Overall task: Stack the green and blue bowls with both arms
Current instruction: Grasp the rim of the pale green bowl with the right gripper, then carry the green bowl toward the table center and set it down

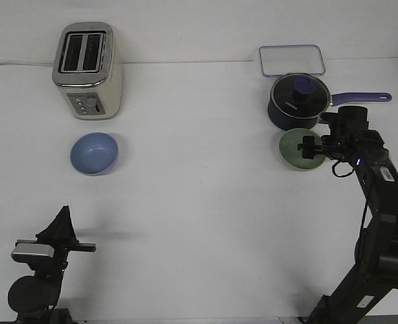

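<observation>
Green bowl (297,149): sitting just in front of the dark saucepan (294,101).
Right gripper (311,148): hovering over that bowl's right rim; grip state I cannot tell.
Blue bowl (94,152): lying far left of the saucepan, before the toaster (88,70).
Left gripper (65,216): idling well nearer me than the blue bowl, its nearer arm; shut, empty.

The middle of the desk (199,223) lay open, a broad bare stretch between the two arms with nothing standing on it. The blue bowl (94,152) sat clear on three sides; only the toaster (87,71) stood just behind it, blocking an approach from the far side. The green bowl (294,150) was hemmed in: the dark saucepan (297,101) stood close behind it, its purple handle (361,97) reaching out above the right end effector (309,148), and a lidded container (291,59) lay behind the pan. The bowl's near and left sides stayed open. The left end effector (63,233) had free room all around.
</observation>
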### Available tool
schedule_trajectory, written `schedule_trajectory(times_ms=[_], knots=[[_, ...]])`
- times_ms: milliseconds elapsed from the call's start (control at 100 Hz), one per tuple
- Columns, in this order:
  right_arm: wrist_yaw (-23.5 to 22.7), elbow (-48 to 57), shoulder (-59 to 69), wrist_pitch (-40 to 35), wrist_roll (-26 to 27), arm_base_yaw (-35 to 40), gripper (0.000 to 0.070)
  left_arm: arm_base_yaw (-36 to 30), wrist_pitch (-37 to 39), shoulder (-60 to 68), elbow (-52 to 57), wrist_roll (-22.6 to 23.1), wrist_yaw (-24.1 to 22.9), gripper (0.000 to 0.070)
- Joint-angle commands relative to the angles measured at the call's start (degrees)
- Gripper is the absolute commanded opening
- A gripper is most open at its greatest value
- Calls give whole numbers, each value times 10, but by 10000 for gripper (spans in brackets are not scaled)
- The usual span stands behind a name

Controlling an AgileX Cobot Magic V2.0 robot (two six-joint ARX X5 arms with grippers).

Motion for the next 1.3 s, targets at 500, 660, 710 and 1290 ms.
schedule_trajectory(times_ms=[500,660,710,1290], knots=[[-2,12,28,-2,-7,-2,0,1,6,-1,-11,-1,0,13],[-5,12,28,-9,5,-7,0,1,6,-1,-11,-1,0,13],[-17,13,26,-13,6,-9,0,1,6,-1,-11,-1,0,13],[-161,30,-123,-94,48,58,0,1,6,-1,-11,-1,0,13]])
